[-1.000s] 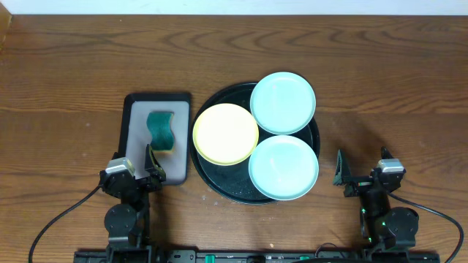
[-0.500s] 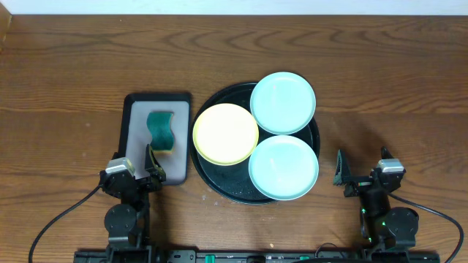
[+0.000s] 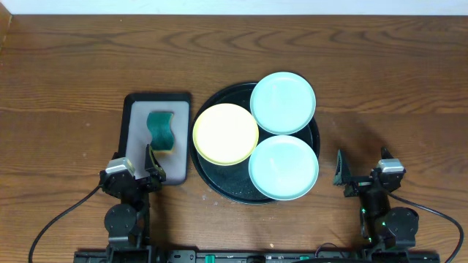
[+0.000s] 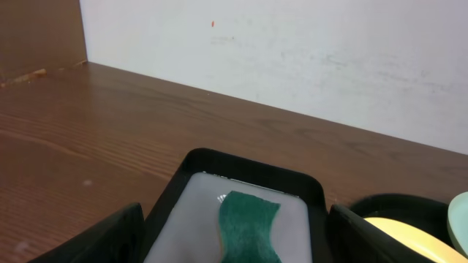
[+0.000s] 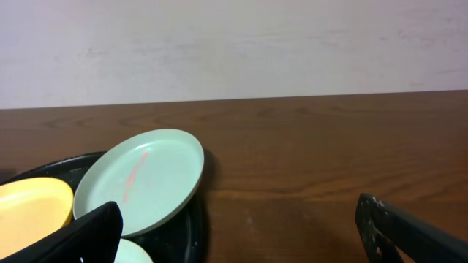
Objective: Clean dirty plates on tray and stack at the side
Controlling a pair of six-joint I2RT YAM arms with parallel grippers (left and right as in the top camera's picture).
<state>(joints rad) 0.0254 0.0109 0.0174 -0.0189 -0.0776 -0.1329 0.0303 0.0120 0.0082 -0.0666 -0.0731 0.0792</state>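
Black tray sits mid-counter with the yellow plate at its 9 o'clock, the far aqua plate at 1 (pinkish smear on it) and the near aqua plate at 5. Left gripper and right gripper are both spread wide, down by the counter's 6 o'clock edge.

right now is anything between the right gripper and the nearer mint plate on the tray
Nothing visible does. Only bare table lies between the open right gripper and the nearer mint plate on the black tray.
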